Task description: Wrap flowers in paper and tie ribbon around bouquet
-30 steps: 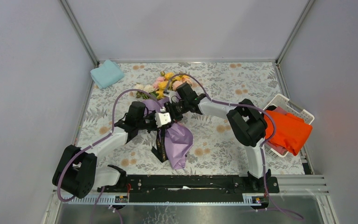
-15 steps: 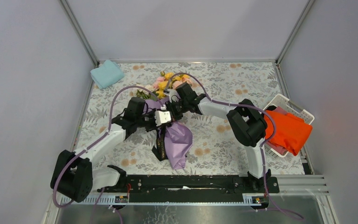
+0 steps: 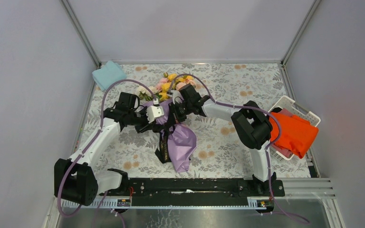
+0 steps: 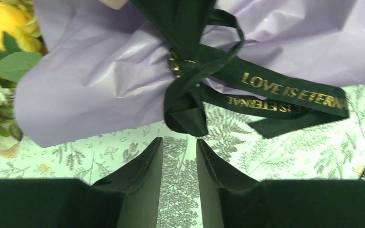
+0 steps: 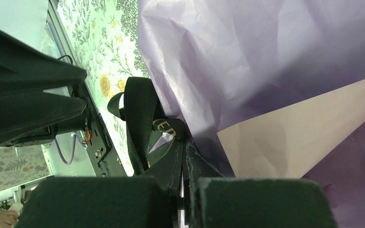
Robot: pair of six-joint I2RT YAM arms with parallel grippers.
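The bouquet lies in mid table, its lilac paper bunched round the stems. The yellow and pink flowers point to the far side. A black ribbon with gold lettering is knotted round the paper, its tails hanging loose. My left gripper stands open just short of the knot, with only tablecloth between its fingers; it sits left of the bouquet's neck. My right gripper is shut on the ribbon at the knot, against the paper, and comes in from the right.
A folded light blue cloth lies at the far left corner. A white basket with an orange cloth stands at the right edge. The black mounting rail runs along the near edge.
My left gripper opened, let go of the ribbon and drew back to the left. My right gripper closed at the knot and stayed there. The bouquet barely moved.
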